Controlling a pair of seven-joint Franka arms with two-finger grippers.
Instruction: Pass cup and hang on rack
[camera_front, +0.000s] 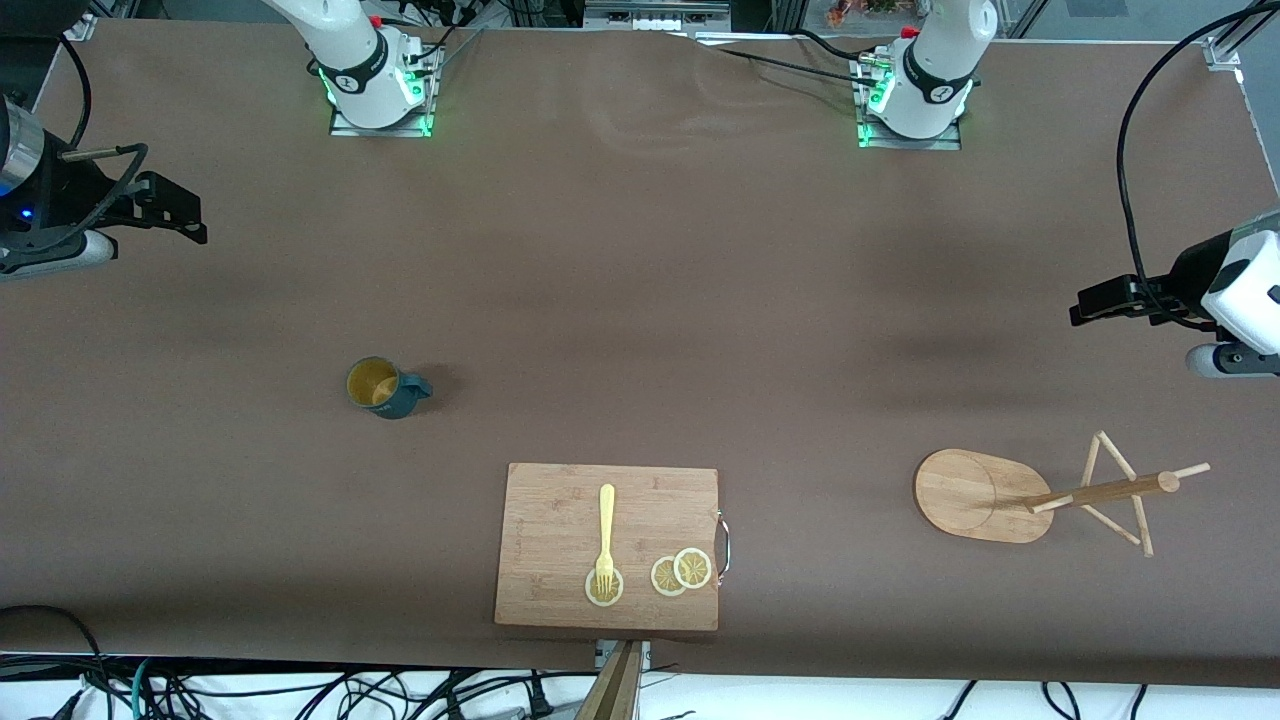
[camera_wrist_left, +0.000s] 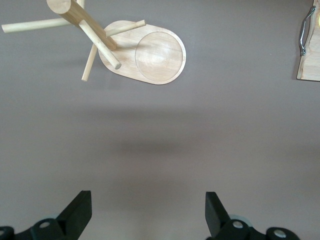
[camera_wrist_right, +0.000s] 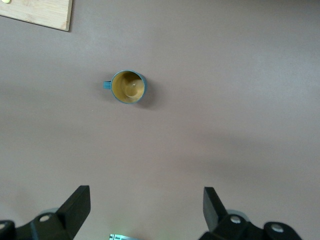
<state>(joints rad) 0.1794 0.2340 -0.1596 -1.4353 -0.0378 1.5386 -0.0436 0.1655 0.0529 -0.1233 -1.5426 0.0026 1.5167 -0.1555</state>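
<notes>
The cup (camera_front: 385, 387), dark teal with a mustard-yellow inside, stands upright on the table toward the right arm's end. It also shows in the right wrist view (camera_wrist_right: 128, 87). The rack (camera_front: 985, 495), a wooden mug tree on an oval base, stands toward the left arm's end and shows in the left wrist view (camera_wrist_left: 155, 55). My right gripper (camera_front: 190, 212) (camera_wrist_right: 146, 197) is open and empty over bare table, apart from the cup. My left gripper (camera_front: 1085, 305) (camera_wrist_left: 147, 200) is open and empty over bare table, apart from the rack.
A rectangular wooden cutting board (camera_front: 560, 520) lies near the front camera's edge between cup and rack. It carries a yellow fork (camera_front: 606, 535) and lemon slices (camera_front: 682, 572). Cables lie off the table's front edge.
</notes>
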